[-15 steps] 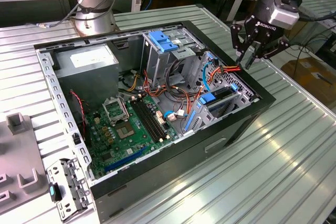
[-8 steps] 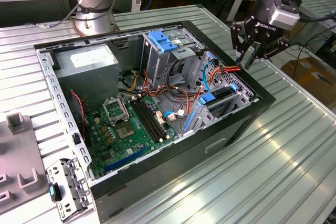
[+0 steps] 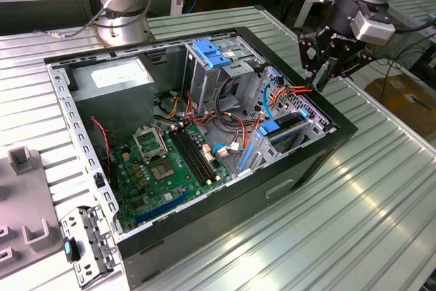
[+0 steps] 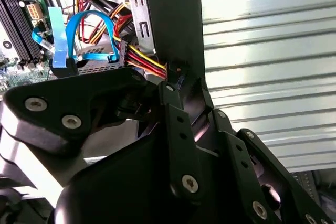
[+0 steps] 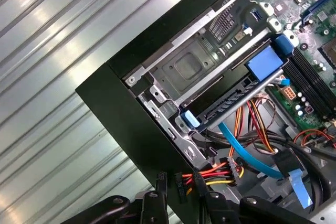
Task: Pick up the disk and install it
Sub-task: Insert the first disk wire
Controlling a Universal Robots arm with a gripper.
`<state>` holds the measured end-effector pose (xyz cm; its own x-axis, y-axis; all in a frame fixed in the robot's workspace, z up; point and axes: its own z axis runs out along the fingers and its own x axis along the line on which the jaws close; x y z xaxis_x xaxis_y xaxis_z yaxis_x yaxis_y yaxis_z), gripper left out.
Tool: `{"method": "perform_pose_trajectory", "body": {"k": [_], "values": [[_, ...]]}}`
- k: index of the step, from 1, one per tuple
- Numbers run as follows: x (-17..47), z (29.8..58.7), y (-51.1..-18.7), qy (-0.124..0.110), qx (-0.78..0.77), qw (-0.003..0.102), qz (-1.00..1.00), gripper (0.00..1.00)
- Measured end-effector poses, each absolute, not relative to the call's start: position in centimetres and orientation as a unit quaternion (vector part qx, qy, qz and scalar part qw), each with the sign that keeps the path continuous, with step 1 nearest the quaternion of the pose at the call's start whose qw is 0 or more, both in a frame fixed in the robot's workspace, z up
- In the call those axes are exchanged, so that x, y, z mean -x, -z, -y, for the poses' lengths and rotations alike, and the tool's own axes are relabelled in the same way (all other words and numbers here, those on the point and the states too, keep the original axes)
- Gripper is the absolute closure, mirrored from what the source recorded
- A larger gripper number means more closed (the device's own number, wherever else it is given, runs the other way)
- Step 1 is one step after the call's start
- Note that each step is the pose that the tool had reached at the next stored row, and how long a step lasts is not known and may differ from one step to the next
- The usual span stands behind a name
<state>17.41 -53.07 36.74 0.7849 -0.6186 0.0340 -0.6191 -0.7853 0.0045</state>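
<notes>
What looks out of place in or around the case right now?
A grey metal cage lies outside the case, by its corner at the exterior view's lower left. Inside, loose red, yellow and blue cables sprawl beside the gripper. No damage visible.

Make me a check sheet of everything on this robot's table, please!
Surface: ribbed metal table, holding an open computer case.
Job's things: the disk seems to sit in a bay inside the case; hard to tell.
Clutter: metal bracket and grey blocks at the exterior view's left.
Grippers: the claw hangs over the case's edge, near the wires.
Cables: red, yellow and blue wires bunched inside the case.
Surroundings: robot base behind the case; cardboard box beside the table.
</notes>
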Motion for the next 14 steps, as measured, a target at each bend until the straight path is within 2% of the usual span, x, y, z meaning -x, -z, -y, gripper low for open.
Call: {"method": "perform_pose_trajectory", "body": {"k": [1, 3, 4, 14], "values": [[-17.4, 53.1, -36.7, -0.015, -0.945, 0.008, 0.326, 0.69], [-17.4, 53.1, -36.8, -0.015, -0.945, 0.007, 0.326, 0.82], [-17.4, 53.1, -37.0, -0.015, -0.945, 0.008, 0.325, 0.84], [-16.4, 53.1, -37.1, -0.015, -0.945, 0.008, 0.326, 0.84]]}}
